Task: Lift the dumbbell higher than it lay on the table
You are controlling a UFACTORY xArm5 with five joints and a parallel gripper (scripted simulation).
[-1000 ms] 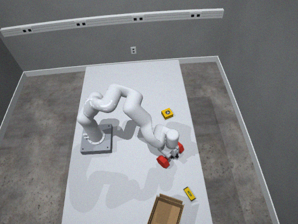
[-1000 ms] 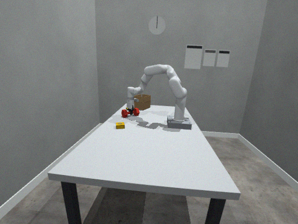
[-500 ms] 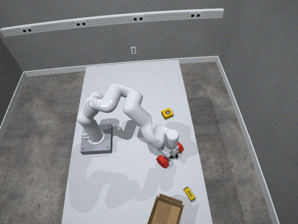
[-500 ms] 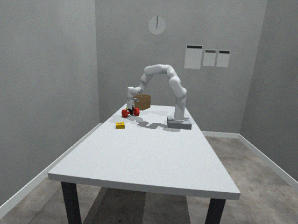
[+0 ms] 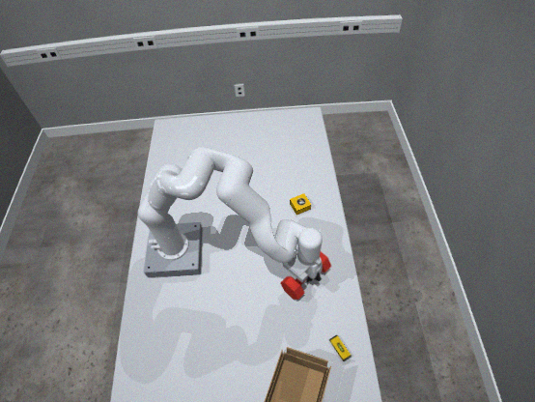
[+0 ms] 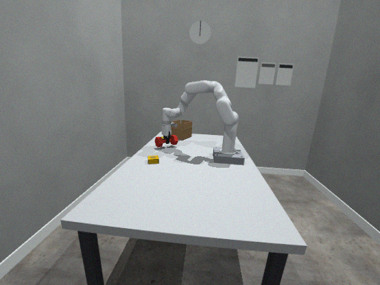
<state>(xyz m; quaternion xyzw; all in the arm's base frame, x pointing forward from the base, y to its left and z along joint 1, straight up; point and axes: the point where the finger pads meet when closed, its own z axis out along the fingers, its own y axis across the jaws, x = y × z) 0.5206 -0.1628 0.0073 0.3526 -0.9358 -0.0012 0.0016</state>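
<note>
Jaws [image 6: 167, 140] clenched on red dumbbell [image 6: 159, 141] by its bar, dumbbell level, just above white surface [image 6: 192, 192], cardboard box [image 6: 182, 129] behind

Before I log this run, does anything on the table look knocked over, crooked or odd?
Nothing stands out. The gripper is shut on the red dumbbell by its bar; the cardboard box stands upright, and both yellow boxes lie flat on the table.
</note>
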